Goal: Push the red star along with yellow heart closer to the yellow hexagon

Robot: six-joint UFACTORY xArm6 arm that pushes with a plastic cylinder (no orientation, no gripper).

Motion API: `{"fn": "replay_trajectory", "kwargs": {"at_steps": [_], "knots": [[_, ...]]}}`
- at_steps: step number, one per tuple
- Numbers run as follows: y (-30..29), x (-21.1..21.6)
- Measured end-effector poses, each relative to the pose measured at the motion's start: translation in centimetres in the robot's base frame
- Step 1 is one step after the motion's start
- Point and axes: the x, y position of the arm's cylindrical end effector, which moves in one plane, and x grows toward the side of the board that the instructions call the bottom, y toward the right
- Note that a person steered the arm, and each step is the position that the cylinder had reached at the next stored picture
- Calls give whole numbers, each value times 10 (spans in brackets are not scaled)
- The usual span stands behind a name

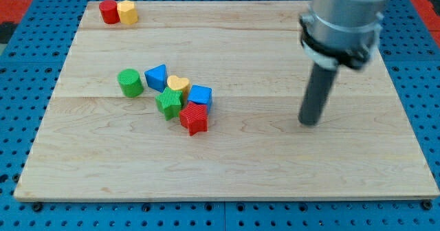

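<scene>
Right of red star point(194, 118): my tip point(310, 123)

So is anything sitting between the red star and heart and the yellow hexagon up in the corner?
Yes. The green star, blue triangle and green cylinder crowd the up-left side of the red star and yellow heart, toward the yellow hexagon.

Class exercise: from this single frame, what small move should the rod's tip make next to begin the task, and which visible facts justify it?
Probably slide my tip toward the view's left and a little down, to just below-right of the red star. It now stands well right of the cluster, touching nothing. The yellow heart lies up-left of the star, roughly toward the yellow hexagon at the top-left corner.
</scene>
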Motion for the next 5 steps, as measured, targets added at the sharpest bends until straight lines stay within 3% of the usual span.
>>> {"fn": "replay_trajectory", "kwargs": {"at_steps": [1, 2, 3, 4, 5], "knots": [[-66, 32], [-110, 28], [-128, 6], [-135, 12], [-198, -18]]}}
